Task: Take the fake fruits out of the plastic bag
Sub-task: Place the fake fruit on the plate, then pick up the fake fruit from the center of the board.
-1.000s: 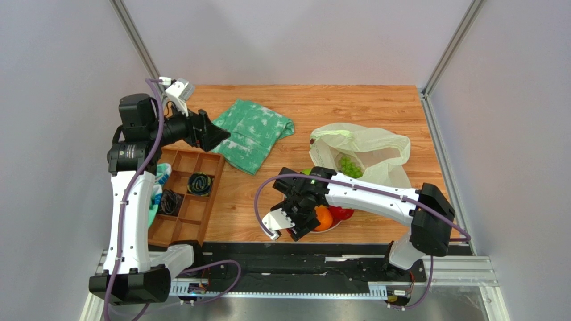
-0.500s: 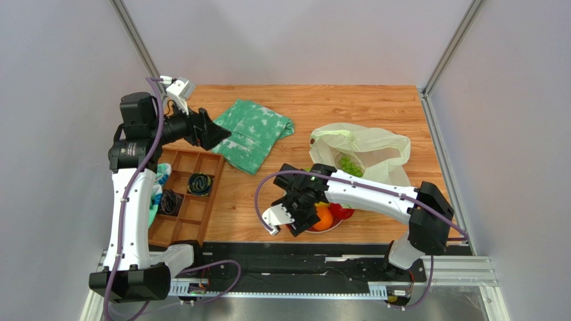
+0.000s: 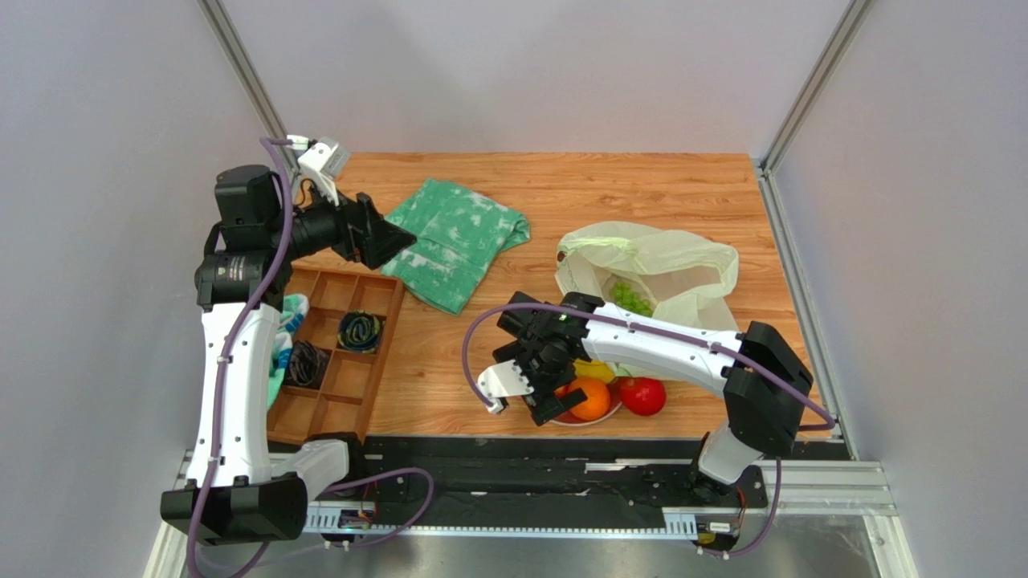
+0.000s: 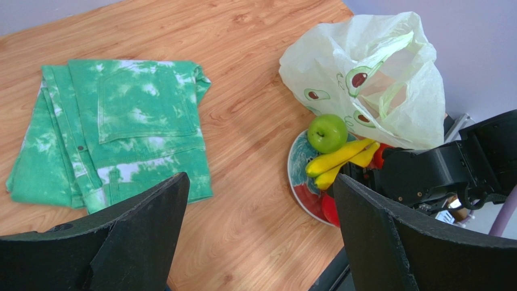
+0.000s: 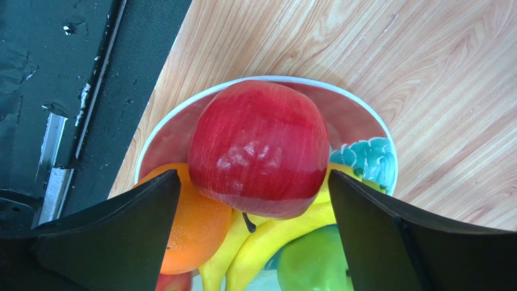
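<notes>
top view: the plastic bag (image 3: 676, 267) is seen crumpled on the table (image 3: 603, 193), right of centre. a green grape cluster (image 3: 628, 296) is made out through the film, inside the bag. just below the bag in the frame a plate (image 3: 600, 420) is set at the near table edge. an orange (image 3: 591, 397) and a banana bunch (image 3: 595, 370) are noted on it, a red fruit on the table just past its right side. the right gripper (image 3: 545, 397) is held over the plate's left part; its jaws cannot be told from here. the left gripper (image 3: 389, 246) is raised at upper left, beside the green-and-white cloth (image 3: 465, 241), with a wooden tray (image 3: 344, 343) lower in the frame.

left wrist view: the left gripper (image 4: 261, 182) is shown released, fingers (image 4: 133, 242) spread wide, nothing between them. a green apple (image 4: 327, 132), not made out from the top, is shown on the plate (image 4: 298, 182) against the bag (image 4: 376, 73). the grapes are not seen from here.

right wrist view: the right gripper (image 5: 253, 176) is found released, a finger at each lower corner. a red fruit (image 5: 258, 154) lies free on the plate (image 5: 370, 121), resting on the orange (image 5: 194, 230) and banana bunch (image 5: 267, 242). a sliver of a second red fruit (image 5: 173, 282) is caught at the bottom edge.
</notes>
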{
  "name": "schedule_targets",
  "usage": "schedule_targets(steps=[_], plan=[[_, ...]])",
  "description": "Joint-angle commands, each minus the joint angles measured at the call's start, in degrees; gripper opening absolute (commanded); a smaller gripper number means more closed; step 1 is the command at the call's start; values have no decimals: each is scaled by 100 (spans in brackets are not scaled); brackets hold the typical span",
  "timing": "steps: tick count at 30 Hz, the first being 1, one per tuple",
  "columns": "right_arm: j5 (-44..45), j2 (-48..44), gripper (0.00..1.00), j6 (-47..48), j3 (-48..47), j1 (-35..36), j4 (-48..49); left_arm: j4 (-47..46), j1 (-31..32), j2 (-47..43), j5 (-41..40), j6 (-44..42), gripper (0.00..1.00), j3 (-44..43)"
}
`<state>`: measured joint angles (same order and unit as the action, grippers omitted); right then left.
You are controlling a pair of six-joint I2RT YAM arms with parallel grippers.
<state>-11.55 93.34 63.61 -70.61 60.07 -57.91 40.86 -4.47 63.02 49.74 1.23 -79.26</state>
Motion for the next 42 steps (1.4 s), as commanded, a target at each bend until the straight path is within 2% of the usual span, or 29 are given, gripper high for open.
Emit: schedule_targets(steps=[1,11,15,19,21,22,24,25,27,28,31,33,38,42], plan=[[-84,-96,100,-121,-198,31,131,-175,-45,-53,168,52,97,-80],[-111,-790,100,-797,-849,-83,104,-210,-36,-1,273,114,97,-194],[-207,-1510,100,-1674,-762,-583,123,-254,-45,52,309,158,97,-291],[-190,-2545,100,-2080,-446,-936,-779,-351,-28,157,414,254,97,-335],[222,-3021,100,-2326,-87,-1059,-1002,-403,-19,236,449,298,97,-397],[563,-3572,100,-2632,46,-1311,-1073,-430,-10,263,449,316,97,-423],[1073,-4093,100,-2871,518,-1646,-1126,-517,7,368,449,377,97,-511],[1702,-4392,100,-2968,670,-1996,-1204,-535,8,403,458,404,97,-555],[2102,-5130,100,-2934,1012,-2463,-1371,-579,25,544,467,448,97,-686],[2313,-5324,100,-2890,1327,-2927,-1642,-588,51,596,476,448,97,-748],[2368,-5966,100,-2600,1820,-3797,-2257,-588,121,842,484,483,97,-1020],[2586,-6230,100,-2564,1998,-4064,-2409,-597,166,992,467,501,97,-1117],[2588,-5785,100,-2301,2068,-5223,-2383,-597,350,1220,449,474,97,-1302],[2307,-4739,100,-1828,2051,-6541,-2426,-597,429,1274,449,465,97,-1390]])
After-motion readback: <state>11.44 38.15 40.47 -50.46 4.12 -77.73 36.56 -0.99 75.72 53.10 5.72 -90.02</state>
